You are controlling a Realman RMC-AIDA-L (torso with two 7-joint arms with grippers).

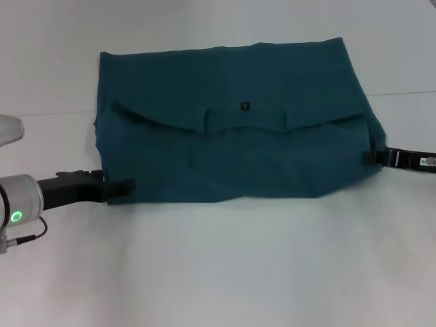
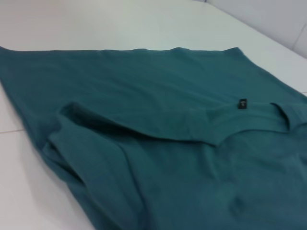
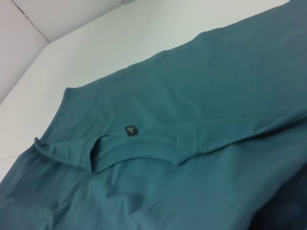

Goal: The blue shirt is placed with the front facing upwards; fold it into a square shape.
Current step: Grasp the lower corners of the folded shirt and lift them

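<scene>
We judge the fold to be partway done: the blue shirt [image 1: 238, 136] lies in the middle of the white desk [image 1: 225, 272] as a wide rectangle, with its near portion doubled over the collar end so that a curved folded edge crosses its width. Our left gripper [image 1: 121, 188] sits at the shirt's near left corner and our right gripper [image 1: 371, 157] at its right edge; both touch the cloth, the right one closed, but we cannot tell whether the left one is closed on it or spread. The next move, as we see it, calls for bringing the two sides inward, since the shape is still wider than it is deep, and for lifting both ends evenly so the layers do not slide apart. The shirt looks dark teal, soft and lightly creased, with a small dark tag [image 1: 245, 105] at the collar; no print shows on the upper faces.
</scene>
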